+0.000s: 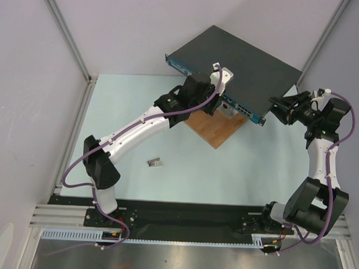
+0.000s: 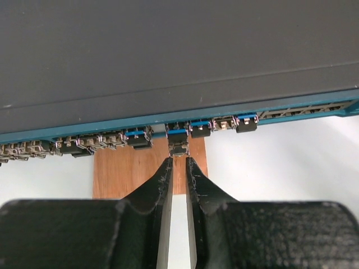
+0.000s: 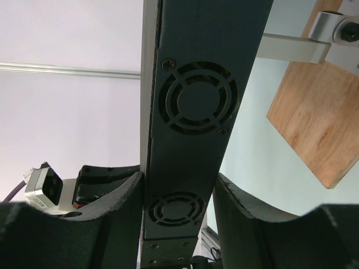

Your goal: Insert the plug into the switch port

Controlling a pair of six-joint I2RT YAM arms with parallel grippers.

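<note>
The plug (image 2: 178, 149) is small, dark and shiny. It sits at a port in the blue front of the switch (image 2: 168, 56). My left gripper (image 2: 179, 162) is almost closed. Its 2 fingers (image 2: 162, 185) pinch the back end of the plug, with only a thin gap between them.

The switch is a big, flat, dark grey box. It lies at an angle at the far middle of the table (image 1: 127, 109), and its front edge hangs over a brown wooden board (image 2: 129, 174). Its blue front has a long row of little ports. Other dark plugs (image 2: 201, 130) fill the ports just beside mine on both sides, so it is a tight spot.

My right gripper (image 3: 179, 178) is about half open and squeezes the narrow end of the switch, 1 finger on each flat side. That end has 2 round fan grilles (image 3: 196, 98).

Pale table shows on both sides of the board. A small metal piece (image 1: 155, 163) lies on the table, well apart from the switch. Grey walls stand close behind the switch.
</note>
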